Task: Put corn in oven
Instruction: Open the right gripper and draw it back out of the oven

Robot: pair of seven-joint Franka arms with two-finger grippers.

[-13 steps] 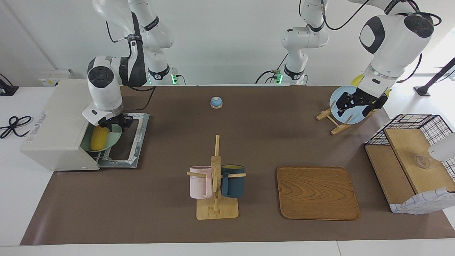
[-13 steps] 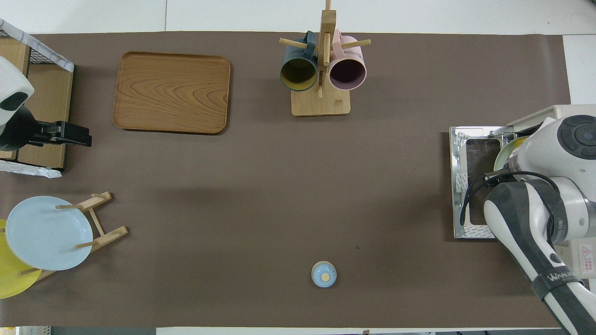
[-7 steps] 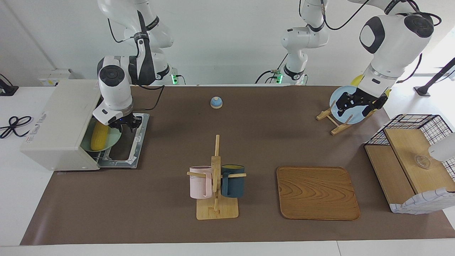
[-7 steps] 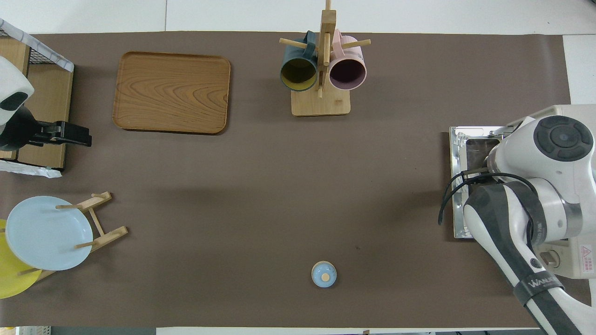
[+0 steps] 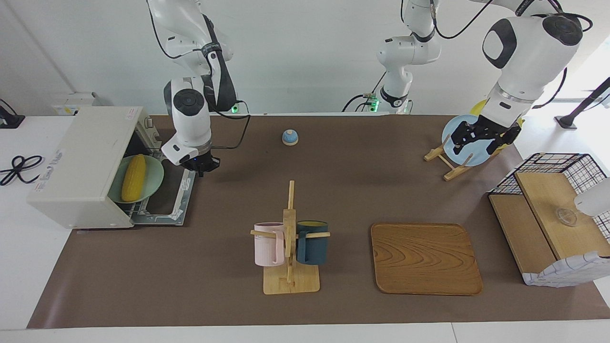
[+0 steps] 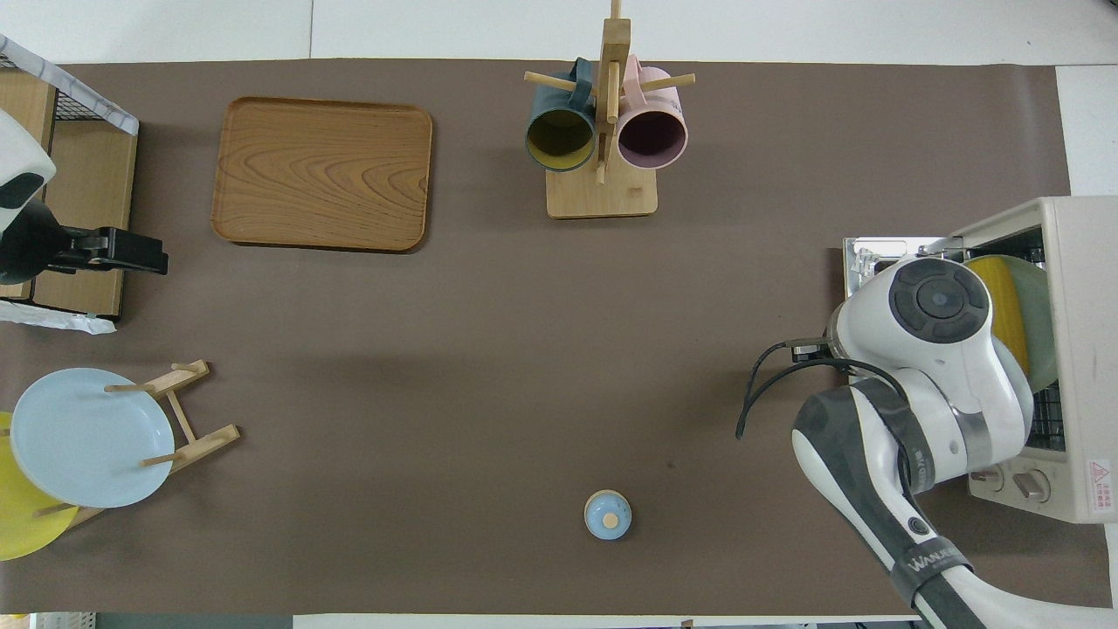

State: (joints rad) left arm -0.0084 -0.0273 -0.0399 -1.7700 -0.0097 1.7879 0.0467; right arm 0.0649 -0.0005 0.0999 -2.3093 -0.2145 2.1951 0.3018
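Grained wood tray [image 5: 425, 257]; matt, perhaps paper, table cover [image 5: 333, 171].

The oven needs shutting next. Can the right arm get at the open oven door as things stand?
Probably yes. The right gripper, shut and empty, hangs just above the free edge of the oven door, which lies flat and bare; the corn sits on its plate inside.

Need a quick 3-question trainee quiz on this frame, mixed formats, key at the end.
1. True or false: the corn lies on a green plate on the rack of the oven.
2. The oven door is: A) shut B) dropped open C) missing.
3. Fill in: the right hand, shut and holding nothing, is over the ____ edge.

Key: 1 true; 2 B; 3 door's. The left hand waits open near the plate rack.
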